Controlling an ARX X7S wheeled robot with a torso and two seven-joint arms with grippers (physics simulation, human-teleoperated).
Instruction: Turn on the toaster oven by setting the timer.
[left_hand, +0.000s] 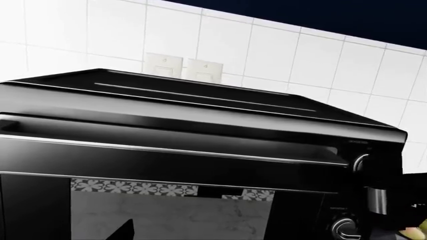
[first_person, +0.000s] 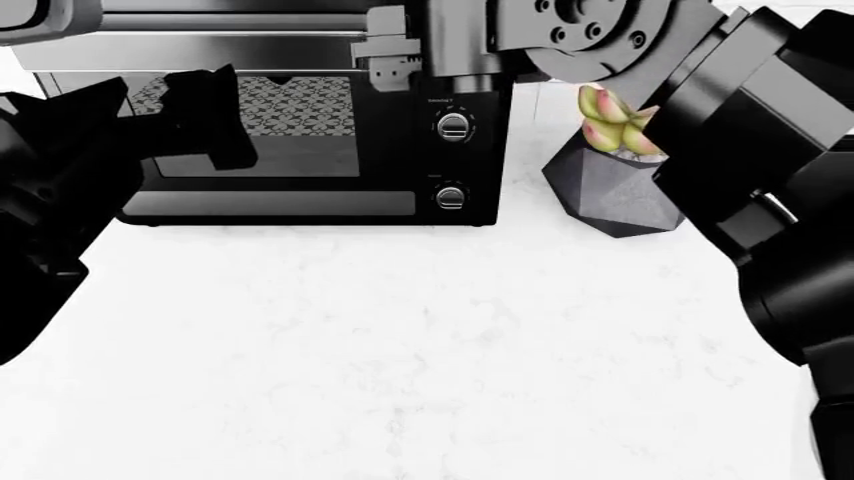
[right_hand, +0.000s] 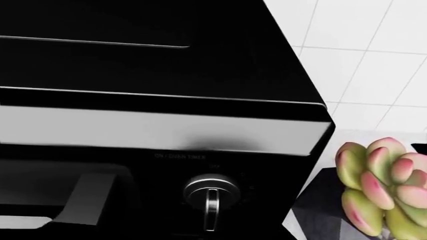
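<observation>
Toaster oven (first_person: 320, 130) stands at the counter's back edge, its knob column facing the robot. Timer knob (right_hand: 211, 192) sits just ahead of and slightly below the right gripper (first_person: 394, 50), pointer vertical. Right arm is nearer. Left gripper (first_person: 200, 115) hovers before the glass door. Neither gripper's opening can be told. Succulent (first_person: 614, 120) stands beside the oven.
</observation>
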